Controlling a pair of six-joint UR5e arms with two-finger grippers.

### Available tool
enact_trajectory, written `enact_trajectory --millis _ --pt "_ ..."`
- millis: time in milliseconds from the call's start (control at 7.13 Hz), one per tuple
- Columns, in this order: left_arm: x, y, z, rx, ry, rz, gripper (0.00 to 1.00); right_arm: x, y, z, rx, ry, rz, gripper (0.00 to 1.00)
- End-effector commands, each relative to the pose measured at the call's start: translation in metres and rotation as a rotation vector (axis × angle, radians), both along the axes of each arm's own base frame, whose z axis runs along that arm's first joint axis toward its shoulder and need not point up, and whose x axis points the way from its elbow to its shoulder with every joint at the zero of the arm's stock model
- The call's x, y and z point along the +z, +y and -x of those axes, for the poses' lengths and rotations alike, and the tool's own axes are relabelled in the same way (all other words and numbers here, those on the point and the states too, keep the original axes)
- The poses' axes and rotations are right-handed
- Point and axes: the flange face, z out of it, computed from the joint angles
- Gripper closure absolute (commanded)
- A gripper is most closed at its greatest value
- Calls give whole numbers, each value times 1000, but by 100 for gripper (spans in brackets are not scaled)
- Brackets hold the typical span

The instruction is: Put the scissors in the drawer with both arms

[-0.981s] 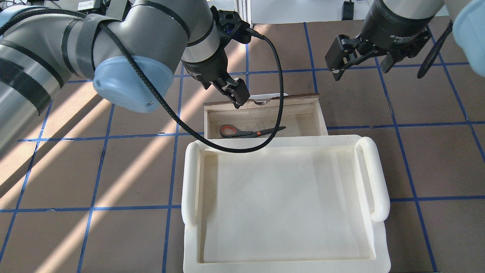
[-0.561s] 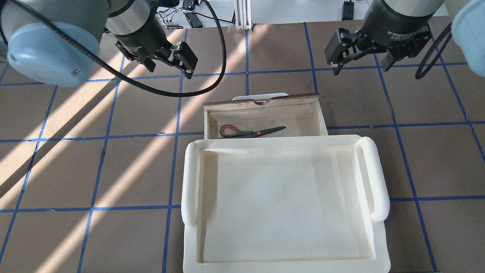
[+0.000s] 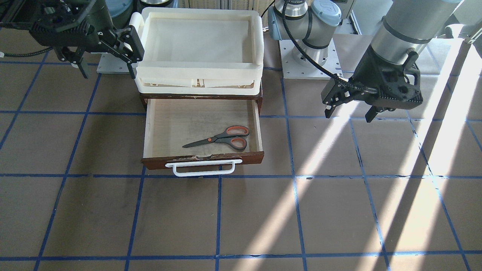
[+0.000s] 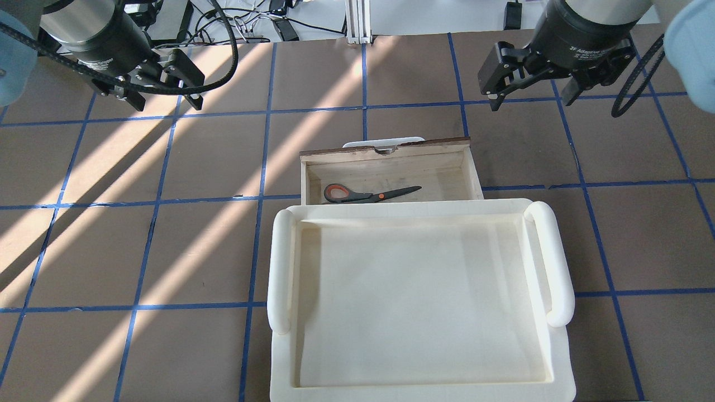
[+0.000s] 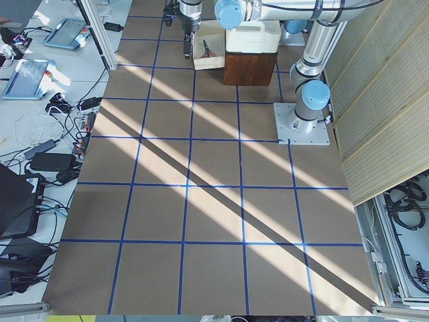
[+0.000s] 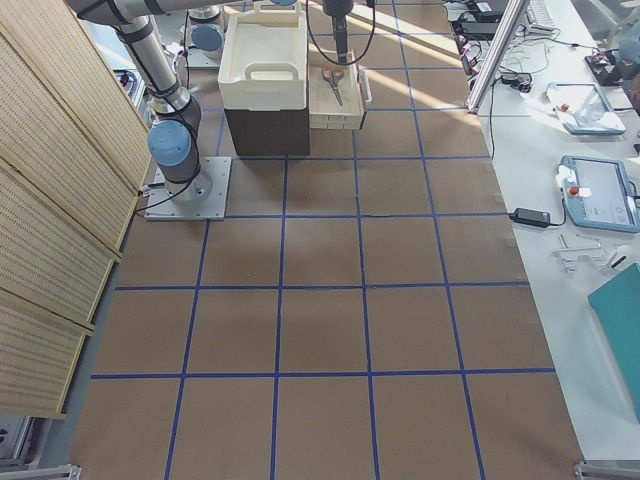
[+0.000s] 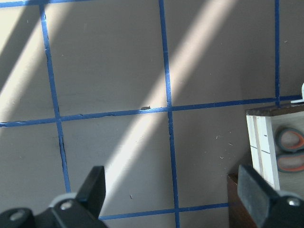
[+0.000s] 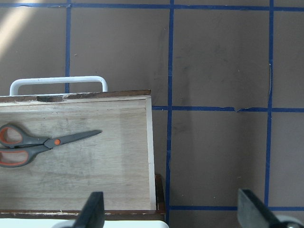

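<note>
Hovering spread-fingered, left hand (image 4: 165, 102) and right hand (image 4: 529, 102) flank the drawer (image 4: 441, 170).

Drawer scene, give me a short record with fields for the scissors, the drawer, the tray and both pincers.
drawer: pulled open, light wood inside
scissors: flat inside the drawer, blades closed
tray: cream, above the drawer's back end
left pincer: open, holding nothing, clear of the drawer
right pincer: open, holding nothing, clear of the drawer
</note>
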Motion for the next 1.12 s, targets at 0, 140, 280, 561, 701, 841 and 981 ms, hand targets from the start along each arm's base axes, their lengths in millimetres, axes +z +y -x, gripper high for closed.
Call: enact_trajectory --millis 0,140,280,561,701,841,981 --pt "8 16 -1 57 3 -29 0 1 0 0 0 3 3 0" --pt "-2 8 -6 72 -36 -48 0 0 0 0 0 1 1 0" --pt "10 18 -8 77 -62 -30 0 -1 0 0 0 0 -1 0" --pt "8 20 -6 77 -58 -33 0 -1 -1 0 0 -2 -1 0" --pt "5 21 -3 75 -52 -40 0 -1 -1 0 0 -3 -1 0" --pt "3 19 -1 89 -44 -45 0 -2 -1 0 1 -5 -2 0" --pt "4 20 -1 104 -49 -44 0 0 0 -1 1 -6 1 0"
